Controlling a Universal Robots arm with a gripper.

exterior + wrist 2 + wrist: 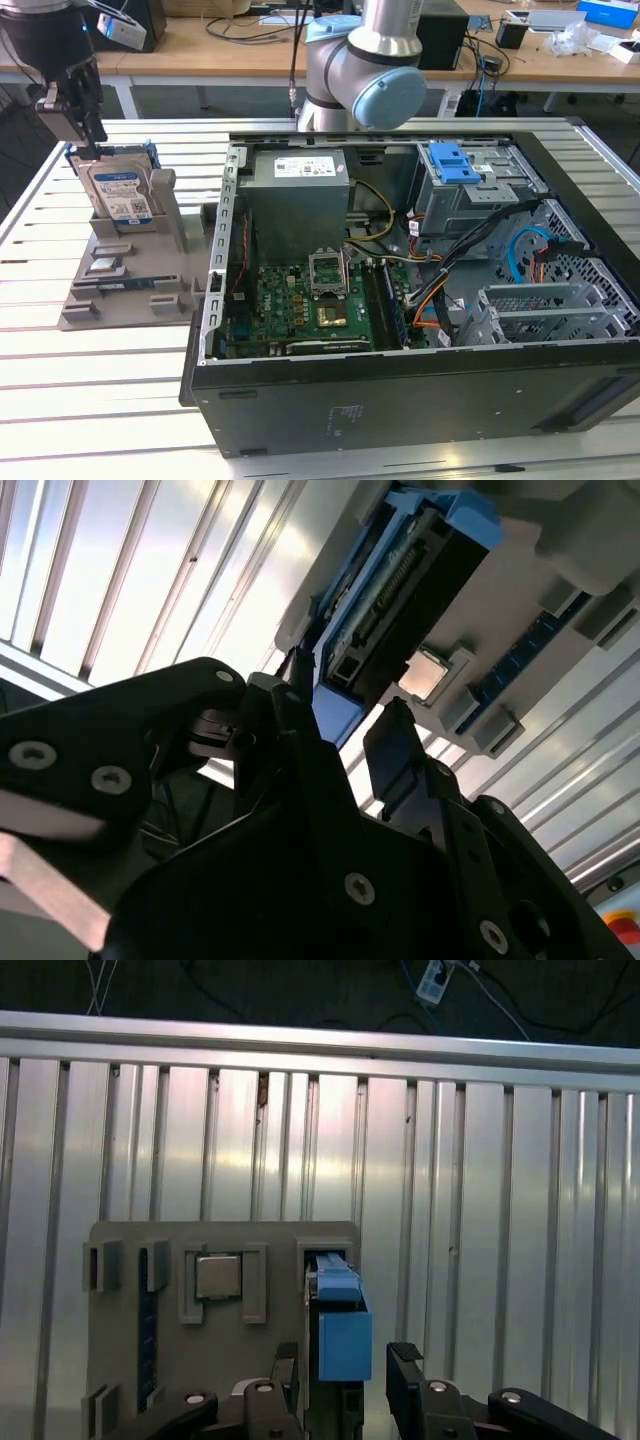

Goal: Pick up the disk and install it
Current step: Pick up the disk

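The disk [118, 190] stands upright on its edge in a grey holder [165, 215] at the exterior view's left, silver with a white-and-blue label and a blue carrier rail. My gripper [92, 140] hangs just above its top edge. In the first wrist view the disk's blue rail [340, 1335] lies between my two black fingers [285, 1368], with a gap on each side. My gripper [343, 1370] is open and holds nothing. The second wrist view shows the disk's dark edge [400, 590] just beyond my gripper [340, 725].
An open computer case [215, 300] fills the middle and the exterior view's right, with a drive bay and its blue latch [455, 163] at the back. The holder also carries a square chip [217, 1277] and small parts. The arm's base [360, 60] stands behind the case on the slatted metal table [100, 400].
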